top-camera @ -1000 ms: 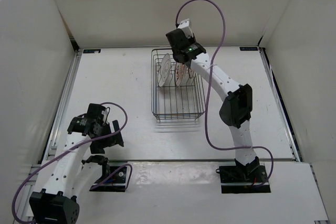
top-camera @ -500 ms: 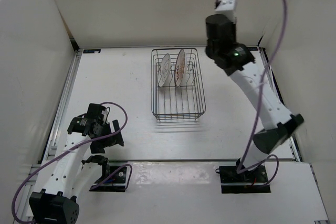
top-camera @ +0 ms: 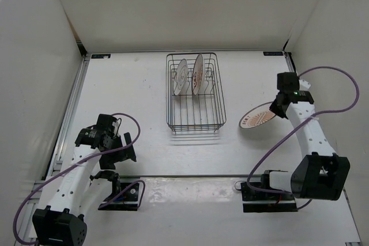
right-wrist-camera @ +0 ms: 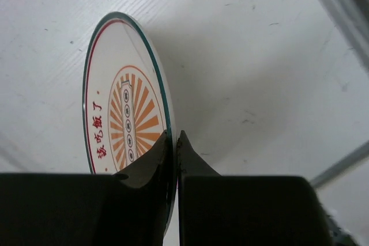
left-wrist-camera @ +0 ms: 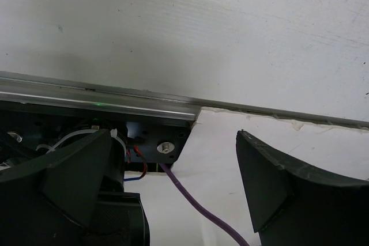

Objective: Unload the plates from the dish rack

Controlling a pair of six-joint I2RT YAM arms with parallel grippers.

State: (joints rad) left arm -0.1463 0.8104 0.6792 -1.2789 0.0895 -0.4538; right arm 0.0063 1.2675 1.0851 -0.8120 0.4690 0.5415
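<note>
While the right claw (right-wrist-camera: 174,137) pinches the rim of the orange-patterned plate (right-wrist-camera: 124,113), the dish rack (top-camera: 196,120) stands well apart to its left, holding two plates (top-camera: 198,74); the left claw (left-wrist-camera: 174,154) gapes apart.

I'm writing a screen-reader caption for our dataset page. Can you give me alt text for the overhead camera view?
The right gripper, jaws shut, holds an orange-patterned plate to the right of the dish rack, where two more plates stand upright. The left gripper hangs open at the near left.
</note>
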